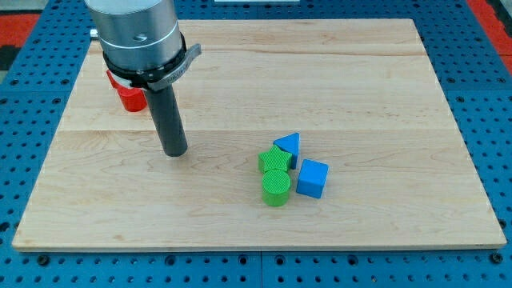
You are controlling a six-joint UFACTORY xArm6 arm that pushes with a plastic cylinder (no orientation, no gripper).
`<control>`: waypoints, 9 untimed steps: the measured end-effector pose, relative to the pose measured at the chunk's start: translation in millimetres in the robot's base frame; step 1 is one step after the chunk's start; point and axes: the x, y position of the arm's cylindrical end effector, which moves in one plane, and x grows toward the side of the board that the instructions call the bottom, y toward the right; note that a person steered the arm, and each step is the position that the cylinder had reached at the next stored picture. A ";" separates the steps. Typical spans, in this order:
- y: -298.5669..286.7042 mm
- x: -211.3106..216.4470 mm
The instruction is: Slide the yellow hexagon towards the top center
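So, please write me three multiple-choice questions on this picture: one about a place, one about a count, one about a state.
1. Where is my tip relative to the group of green and blue blocks?
A. At the view's left of it, apart
B. Touching it
C. At the view's right of it

2. How many blue blocks lie on the wooden board?
A. One
B. Two
C. Three

3. How does the green cylinder stand?
A. On its side
B. On top of a blue block
C. Upright on the board, round face up

Answers:
1 A: bare wood lies between my tip and the group.
2 B: only the blue triangular block and the blue cube are blue.
3 C: its round top face shows and its base is on the wood.
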 end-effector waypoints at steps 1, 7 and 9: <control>12.5 0.0; -75.8 -74.7; -89.3 -100.7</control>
